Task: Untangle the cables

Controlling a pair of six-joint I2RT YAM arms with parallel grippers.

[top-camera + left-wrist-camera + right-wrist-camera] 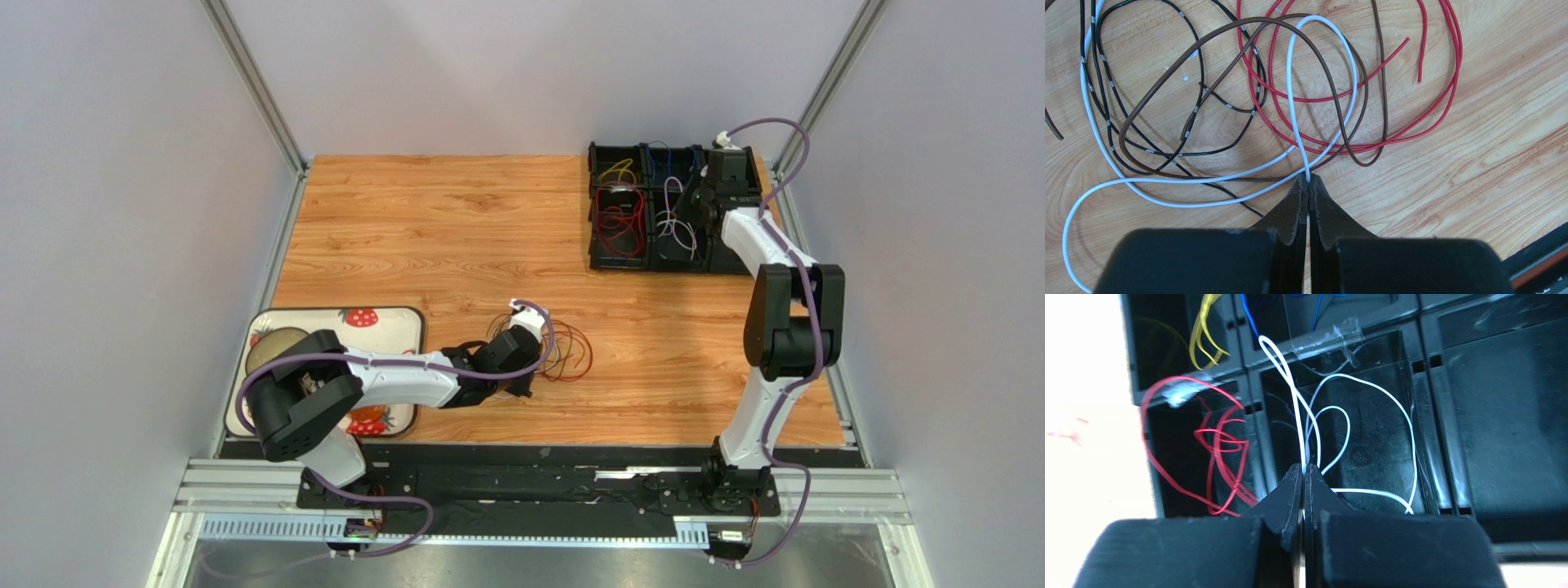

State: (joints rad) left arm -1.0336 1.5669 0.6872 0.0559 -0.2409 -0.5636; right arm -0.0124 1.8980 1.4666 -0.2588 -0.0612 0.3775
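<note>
Right gripper (1303,473) pinching white cable (1290,387) | tray (1487,416) — red cables (1223,441), separate compartment

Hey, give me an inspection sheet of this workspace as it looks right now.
Surface: wooden table, no damage seen.
Job's things: cable tangle of red, brown, black and white strands at near centre; black divided bin holds red, yellow, blue and white cables in separate compartments.
Clutter: strawberry-print tray at near left.
Grippers: left gripper shut on loose white cable; right gripper shut on binned white cable.
Cables: purple robot hoses, loosely looped.
Surroundings: grey walls, metal frame posts.
</note>
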